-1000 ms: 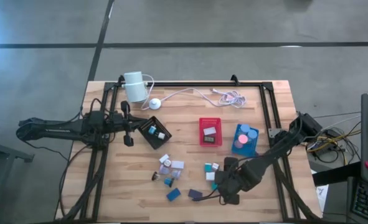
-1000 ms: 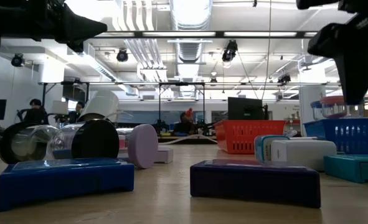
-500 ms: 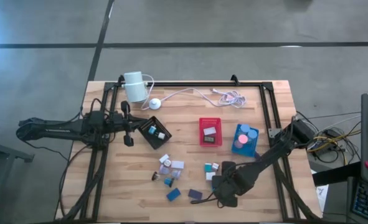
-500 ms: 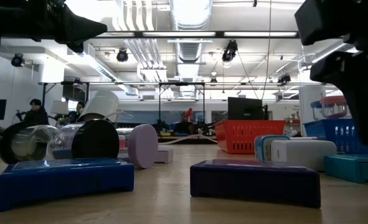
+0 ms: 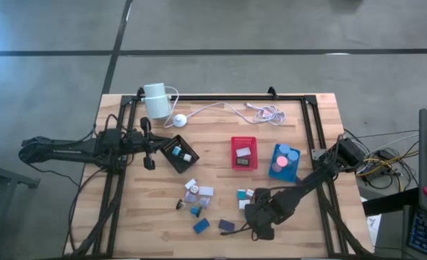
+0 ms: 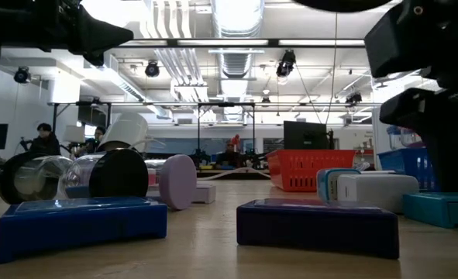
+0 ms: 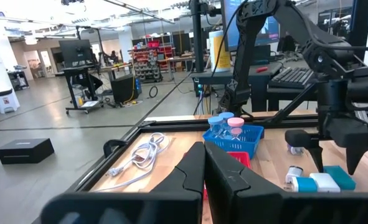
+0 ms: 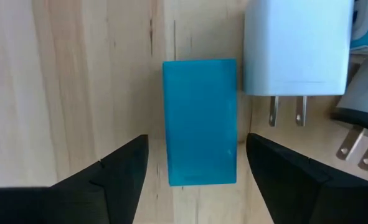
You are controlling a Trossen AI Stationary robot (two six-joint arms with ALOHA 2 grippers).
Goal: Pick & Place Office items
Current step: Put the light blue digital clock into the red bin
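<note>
Your right gripper (image 8: 199,171), fingers spread astride the teal block (image 8: 200,121), risks nudging the white plug (image 8: 296,46) touching it (left gripper (image 7: 203,168) closed, idle).

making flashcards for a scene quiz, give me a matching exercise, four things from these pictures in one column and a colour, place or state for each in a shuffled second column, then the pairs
Things:
1. teal block
2. left gripper
3. pink-topped cylinder
4. white cylinder with cable

Descriptions:
A. shut, beside the black tray
B. at the table's far left corner
C. lying between the open fingers of the right gripper
D. in the blue tray

Pairs: 1-C, 2-A, 3-D, 4-B
</note>
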